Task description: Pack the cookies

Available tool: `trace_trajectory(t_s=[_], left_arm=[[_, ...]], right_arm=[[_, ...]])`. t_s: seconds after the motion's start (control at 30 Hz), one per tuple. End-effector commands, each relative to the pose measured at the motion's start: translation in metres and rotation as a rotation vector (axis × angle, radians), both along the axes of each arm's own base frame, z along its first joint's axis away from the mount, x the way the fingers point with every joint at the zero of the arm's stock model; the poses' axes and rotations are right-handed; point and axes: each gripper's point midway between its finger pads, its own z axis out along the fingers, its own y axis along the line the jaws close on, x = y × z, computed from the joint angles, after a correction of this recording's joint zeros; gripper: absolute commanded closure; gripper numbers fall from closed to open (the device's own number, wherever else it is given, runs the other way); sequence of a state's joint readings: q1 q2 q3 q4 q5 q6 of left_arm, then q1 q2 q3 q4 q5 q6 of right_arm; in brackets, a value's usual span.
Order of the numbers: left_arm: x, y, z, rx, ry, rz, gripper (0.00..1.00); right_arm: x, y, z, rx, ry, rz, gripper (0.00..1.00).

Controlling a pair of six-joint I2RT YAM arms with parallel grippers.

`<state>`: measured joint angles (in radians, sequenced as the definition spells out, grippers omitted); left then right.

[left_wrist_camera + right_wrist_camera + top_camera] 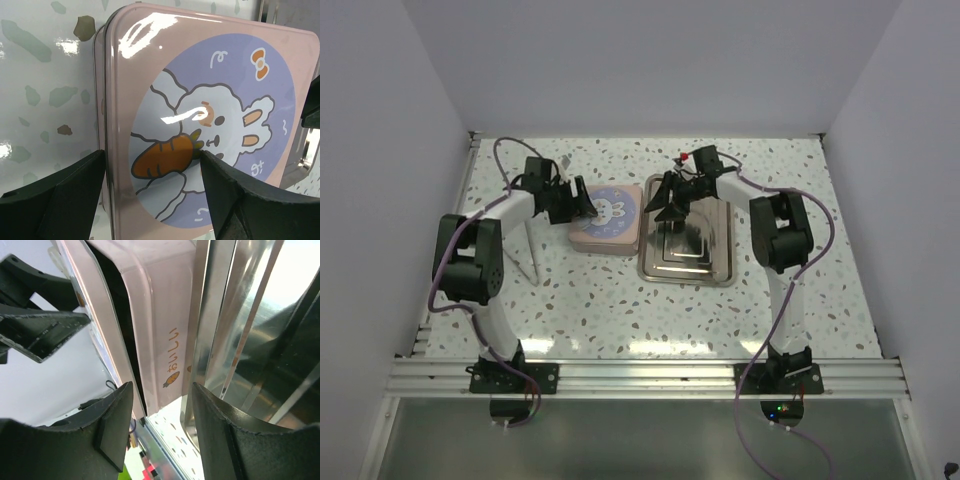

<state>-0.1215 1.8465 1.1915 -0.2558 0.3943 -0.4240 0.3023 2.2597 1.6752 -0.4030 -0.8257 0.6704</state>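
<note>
The left gripper (pixel 588 208) stands wide open and holds nothing. Its left finger (pixel 60 200) hangs over the table (pixel 620 320) just outside the tin's (pixel 608 215) edge. Its right finger (pixel 240 200) sits over the lid (pixel 200 75), tip at the printed carrot; whether it touches, I cannot tell.

The right gripper (pixel 665 205) is partly open and grips nothing. Just ahead of its fingertips are the tin's side wall (pixel 160 325) and, close to the right of that, the rim of the tray (pixel 220 315). A dark gap shows between lid and body on this side. Contact with either cannot be made out.

The cookies cannot be seen from any camera, so where they lie cannot be told.
</note>
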Motion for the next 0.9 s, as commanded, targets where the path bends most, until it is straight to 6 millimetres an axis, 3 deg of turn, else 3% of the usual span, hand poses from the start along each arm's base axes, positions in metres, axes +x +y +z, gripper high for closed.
trace_trajectory(t_s=[0.0, 0.23, 0.57, 0.87], left_arm=[[0.013, -0.010, 0.010, 0.037, -0.035, -0.029, 0.20], [0.021, -0.021, 0.014, 0.056, -0.022, -0.030, 0.20], [0.029, -0.033, 0.009, 0.110, 0.003, -0.031, 0.20], [0.040, -0.043, 0.008, 0.172, 0.020, -0.040, 0.20]], right_arm=[[-0.001, 0.005, 0.023, 0.029, -0.056, 0.003, 0.46], [0.007, 0.015, 0.040, 0.101, -0.072, -0.021, 0.45], [0.015, 0.028, 0.048, 0.163, -0.076, -0.021, 0.43], [0.014, 0.033, 0.035, 0.146, -0.049, -0.014, 0.44]])
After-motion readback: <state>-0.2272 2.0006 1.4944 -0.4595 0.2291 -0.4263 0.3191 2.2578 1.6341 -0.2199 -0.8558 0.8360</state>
